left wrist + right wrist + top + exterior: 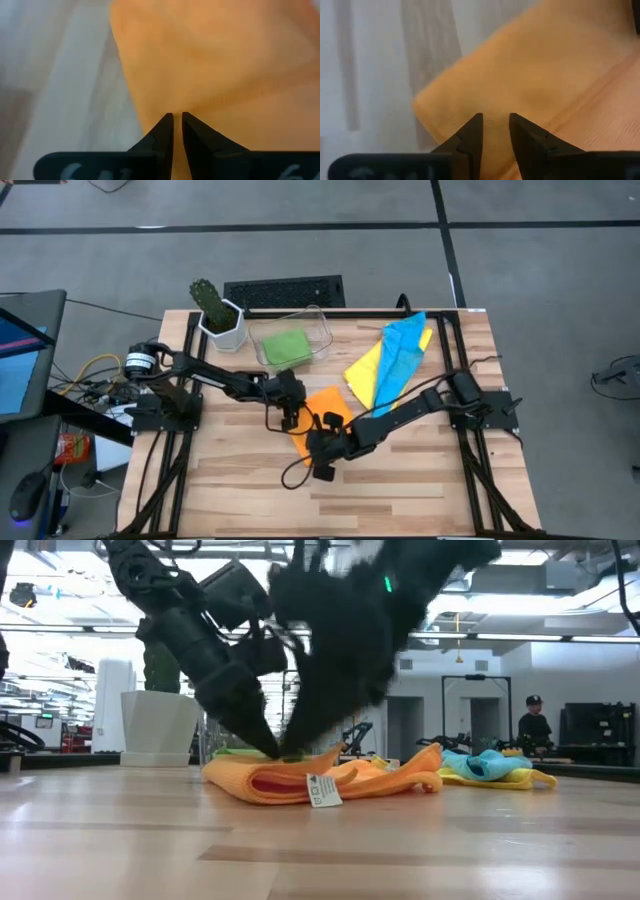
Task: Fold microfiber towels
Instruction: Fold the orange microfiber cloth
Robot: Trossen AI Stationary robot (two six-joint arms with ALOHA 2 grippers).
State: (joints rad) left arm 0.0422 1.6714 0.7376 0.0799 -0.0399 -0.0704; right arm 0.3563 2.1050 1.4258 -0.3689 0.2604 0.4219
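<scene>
Two grippers meet over the orange towel (322, 415), which lies partly folded near the middle of the wooden table (400, 480). The left gripper (289, 418) presses down on the towel's left edge with its fingers (162, 132) drawn almost together, only a thin slit between them; whether cloth is pinched there cannot be told. The right gripper (322, 452) sits at the towel's near corner, its fingers (472, 132) standing a little apart above the orange cloth, and it is not clear whether they hold any of it. From table height the towel shows a rolled fold with a small white tag (322, 790) hanging at its front. The green towel (285, 346) lies inside the clear bin (322, 330) at the back. The light blue towel (402, 355) lies on top of the yellow towel (364, 370), toward the right rear of the table. A white pot with a cactus (220, 315) stands beside the bin.
</scene>
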